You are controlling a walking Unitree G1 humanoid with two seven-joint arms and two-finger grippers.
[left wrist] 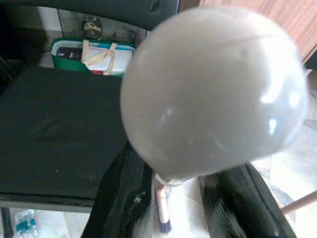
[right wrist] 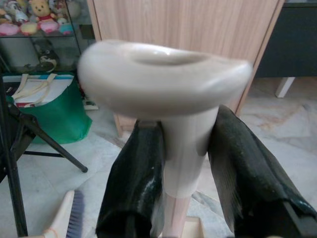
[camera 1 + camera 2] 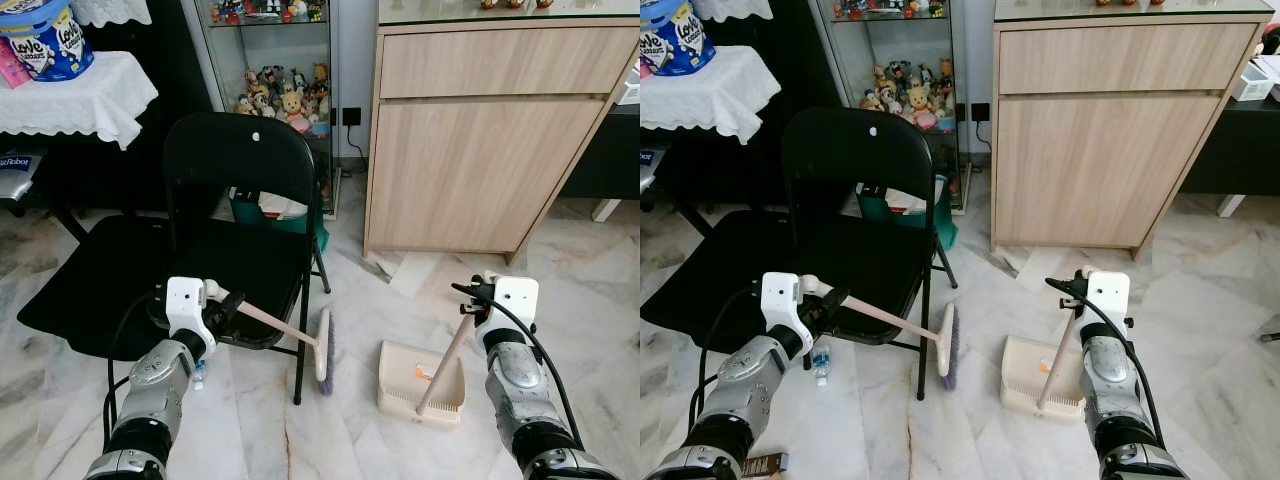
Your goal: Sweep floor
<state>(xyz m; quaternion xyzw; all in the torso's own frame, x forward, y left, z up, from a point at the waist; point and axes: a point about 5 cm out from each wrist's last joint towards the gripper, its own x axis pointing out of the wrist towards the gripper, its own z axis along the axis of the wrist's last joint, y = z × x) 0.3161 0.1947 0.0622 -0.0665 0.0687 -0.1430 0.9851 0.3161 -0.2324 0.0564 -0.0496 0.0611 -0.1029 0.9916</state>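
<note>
Marble floor (image 3: pixel 350 440), pale with grey veins, spreads under everything, and on it lies the work: a small broom (image 3: pixel 300 340) and a cream dustpan (image 3: pixel 420 385). The broom's head rests on the tiles just beside the front leg of a black folding chair (image 3: pixel 235 200), bristles purple-grey, with its pale handle slanting up and back to the left gripper (image 3: pixel 222 305). That gripper's two black fingers (image 1: pixel 124 198) are clamped on the handle just below its rounded end knob, as the left wrist view shows.

Near the broom head, to the robot's right, the dustpan sits flat on the floor, its open mouth away from the robot, and a small orange scrap lies inside it. Its upright handle leans up to the right gripper (image 3: pixel 470 300), whose fingers (image 2: pixel 133 188) are closed around the stem directly under the flared cap at the top.

A small plastic bottle (image 3: pixel 821 362) lies on the floor by the left arm. Behind the chair stands a green bag (image 3: pixel 280 215) with papers in it, and beyond that a glass cabinet (image 3: pixel 270 60) filled with plush toys. A light wooden sideboard (image 3: pixel 480 130) stands further to the right. At the far left, a table with a white lace cloth (image 3: pixel 80 95) carries a blue-and-white tub (image 3: pixel 50 40).
</note>
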